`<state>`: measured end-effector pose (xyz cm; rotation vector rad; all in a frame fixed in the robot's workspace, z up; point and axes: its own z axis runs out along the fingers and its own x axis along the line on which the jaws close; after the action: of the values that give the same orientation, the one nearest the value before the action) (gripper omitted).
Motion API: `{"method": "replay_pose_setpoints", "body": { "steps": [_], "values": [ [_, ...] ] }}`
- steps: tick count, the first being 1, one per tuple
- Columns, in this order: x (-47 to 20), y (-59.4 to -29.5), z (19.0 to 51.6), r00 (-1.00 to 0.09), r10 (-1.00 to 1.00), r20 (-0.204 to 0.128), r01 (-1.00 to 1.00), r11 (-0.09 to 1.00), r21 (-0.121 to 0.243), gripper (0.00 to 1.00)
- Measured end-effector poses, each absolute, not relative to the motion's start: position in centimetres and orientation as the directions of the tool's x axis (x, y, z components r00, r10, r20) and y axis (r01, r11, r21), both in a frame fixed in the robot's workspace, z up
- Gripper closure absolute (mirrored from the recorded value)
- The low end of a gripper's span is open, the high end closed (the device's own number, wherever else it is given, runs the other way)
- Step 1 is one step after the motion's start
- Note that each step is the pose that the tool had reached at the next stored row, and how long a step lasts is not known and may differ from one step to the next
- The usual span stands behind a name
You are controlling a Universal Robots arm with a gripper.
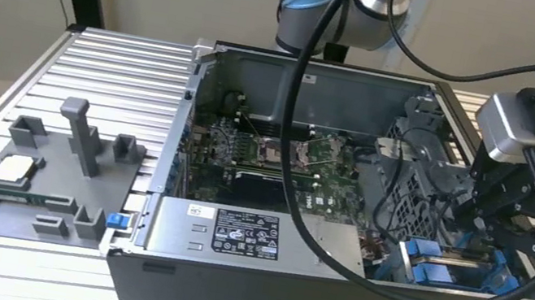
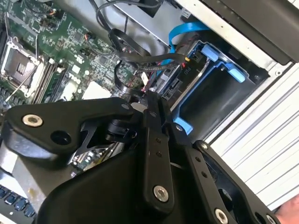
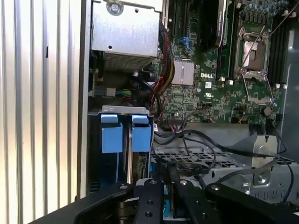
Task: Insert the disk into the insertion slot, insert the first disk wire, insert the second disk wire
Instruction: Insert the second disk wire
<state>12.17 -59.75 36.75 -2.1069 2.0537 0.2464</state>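
My black gripper (image 1: 487,232) reaches down into the open computer case at the exterior view's right, over the insertion slot (image 1: 445,268) of grey metal with blue guides. The disk (image 2: 189,86) lies in that slot in its blue frame (image 2: 209,100); the frame's two blue tabs (image 3: 112,133) stand side by side in the first wrist view. In both wrist views the gripper (image 2: 152,101) (image 3: 167,185) has its fingers (image 2: 155,140) drawn close together at the disk's connector end. A black disk wire (image 3: 171,170) runs into their tips. A blue flat cable (image 2: 187,29) curves to the bay.
The motherboard (image 1: 276,164) with its square socket fills the case floor. A grey power-supply box (image 1: 230,234) with a white sticker sits at the front. Loose black wires (image 2: 121,51) cross beside the bay. A grey fixture (image 1: 42,176) with parts lies on the ribbed table at the exterior view's left.
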Motion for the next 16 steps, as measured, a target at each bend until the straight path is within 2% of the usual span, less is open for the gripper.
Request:
{"method": "replay_pose_setpoints", "body": {
  "steps": [16],
  "values": [
    [12.17,-59.69,36.72,0.027,-0.968,-0.249,-1.0,-0.023,-0.019,1.0]
  ]
}}
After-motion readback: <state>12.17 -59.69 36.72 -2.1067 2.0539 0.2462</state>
